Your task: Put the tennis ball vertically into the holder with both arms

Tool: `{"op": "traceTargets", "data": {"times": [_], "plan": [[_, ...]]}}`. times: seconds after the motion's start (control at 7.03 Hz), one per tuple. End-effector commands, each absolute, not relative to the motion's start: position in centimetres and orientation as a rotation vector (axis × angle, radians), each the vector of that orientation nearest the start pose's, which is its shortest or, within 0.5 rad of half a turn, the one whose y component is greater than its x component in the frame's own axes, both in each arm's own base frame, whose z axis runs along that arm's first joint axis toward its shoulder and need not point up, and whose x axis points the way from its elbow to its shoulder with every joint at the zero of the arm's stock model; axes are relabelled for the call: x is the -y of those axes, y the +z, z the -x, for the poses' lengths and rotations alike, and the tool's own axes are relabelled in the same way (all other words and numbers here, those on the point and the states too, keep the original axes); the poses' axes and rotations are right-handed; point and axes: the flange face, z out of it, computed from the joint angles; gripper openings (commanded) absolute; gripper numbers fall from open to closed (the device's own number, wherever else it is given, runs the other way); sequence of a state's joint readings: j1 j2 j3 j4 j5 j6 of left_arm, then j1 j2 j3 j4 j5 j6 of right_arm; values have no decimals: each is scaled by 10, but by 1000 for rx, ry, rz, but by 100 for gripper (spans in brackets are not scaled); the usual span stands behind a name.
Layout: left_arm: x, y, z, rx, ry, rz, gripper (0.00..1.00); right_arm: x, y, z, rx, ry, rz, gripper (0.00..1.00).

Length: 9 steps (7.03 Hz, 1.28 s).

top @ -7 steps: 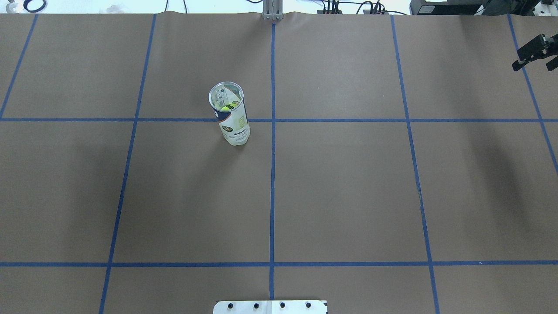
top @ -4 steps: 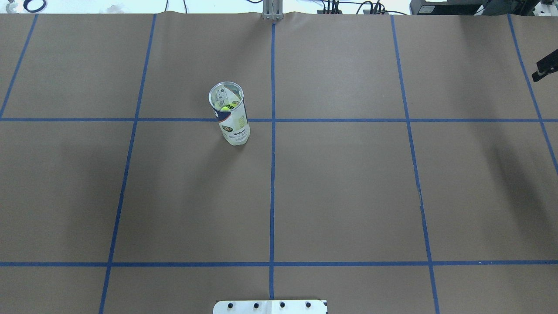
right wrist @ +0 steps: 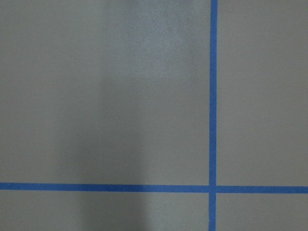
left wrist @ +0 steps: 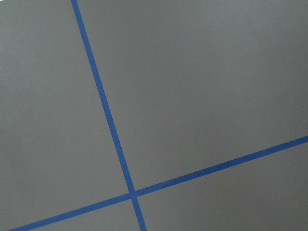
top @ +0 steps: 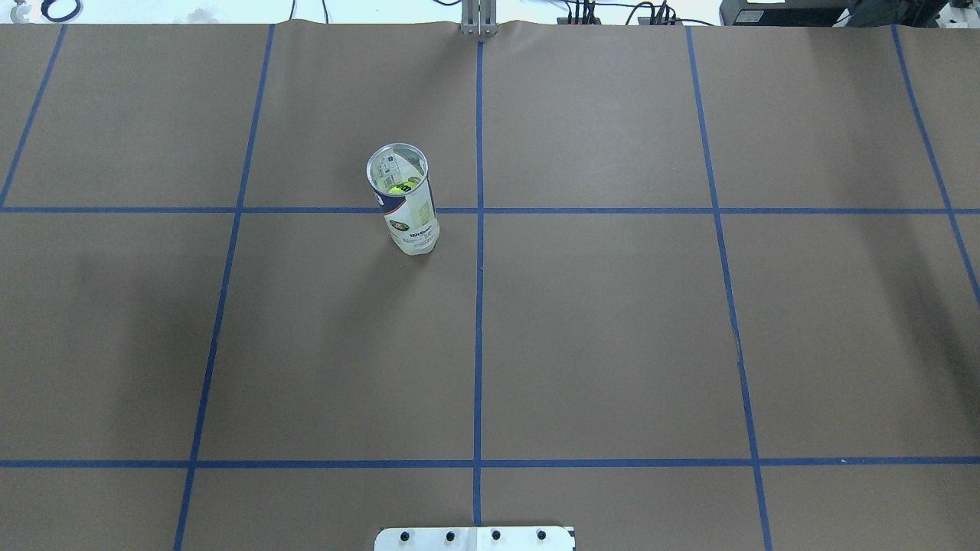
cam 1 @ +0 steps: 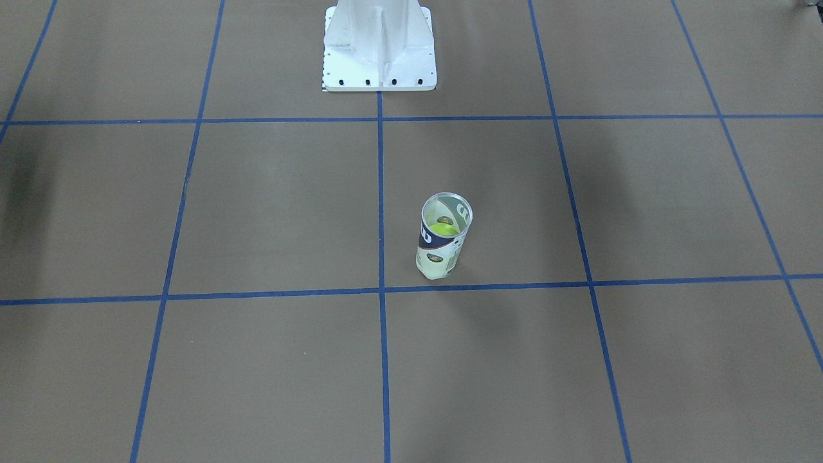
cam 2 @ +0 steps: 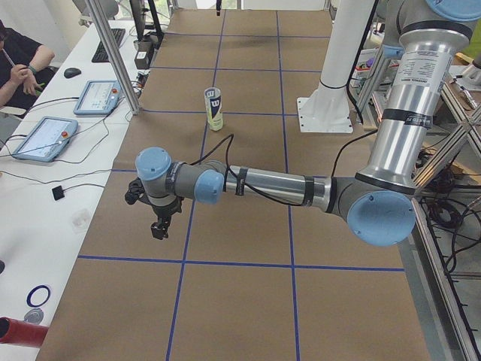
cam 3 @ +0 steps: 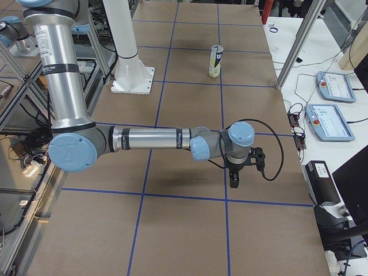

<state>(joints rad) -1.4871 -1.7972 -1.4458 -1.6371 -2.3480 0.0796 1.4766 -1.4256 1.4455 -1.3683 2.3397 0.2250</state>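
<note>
The holder (top: pixel 403 200), a clear tube with a navy and white label, stands upright left of the table's centre line. It also shows in the front view (cam 1: pixel 442 239) and both side views (cam 2: pixel 214 107) (cam 3: pixel 215 60). A yellow-green tennis ball (top: pixel 399 187) lies inside it (cam 1: pixel 442 227). My left gripper (cam 2: pixel 159 226) hangs above the table's left end, far from the holder. My right gripper (cam 3: pixel 234 178) hangs above the right end. Both show only in the side views, and both are open. The wrist views show only brown paper and blue tape.
The white pedestal base (cam 1: pixel 379 51) stands at the robot's edge of the table (top: pixel 475 538). Side tables with tablets (cam 2: pixel 45 139) (cam 3: pixel 330 121) and aluminium posts (cam 2: pixel 113 56) flank the far side. A seated person (cam 2: pixel 19 64) is beyond the far side, towards the right end.
My right gripper moved out past the right edge of the overhead view. The holder and ball have not moved.
</note>
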Motion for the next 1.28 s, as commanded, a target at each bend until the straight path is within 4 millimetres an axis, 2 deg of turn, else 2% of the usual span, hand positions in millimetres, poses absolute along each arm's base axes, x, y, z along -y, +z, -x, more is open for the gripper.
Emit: {"op": "traceTargets", "data": {"times": [0.0,0.14,0.28,0.43,0.57,0.71,0.85,1.14], "plan": [[595,589,16,-773,170,-41,100,538,651,-51,839,33,-90,100],[592,580,21,-699,179,-67,100,523,664,-66,857,71,-74,100],[590,577,25,-683,179,-78,100,517,668,-76,859,93,-75,100],[588,575,26,-683,179,-82,100,519,650,-76,873,91,-81,100],[588,573,27,-683,179,-87,100,517,625,-76,869,113,-31,100],[587,574,28,-684,186,-90,100,508,606,-78,863,121,-25,100],[576,588,29,-684,181,-73,100,501,606,-77,858,118,-26,100],[562,595,31,-687,178,-64,100,502,608,-78,843,120,-25,100]]}}
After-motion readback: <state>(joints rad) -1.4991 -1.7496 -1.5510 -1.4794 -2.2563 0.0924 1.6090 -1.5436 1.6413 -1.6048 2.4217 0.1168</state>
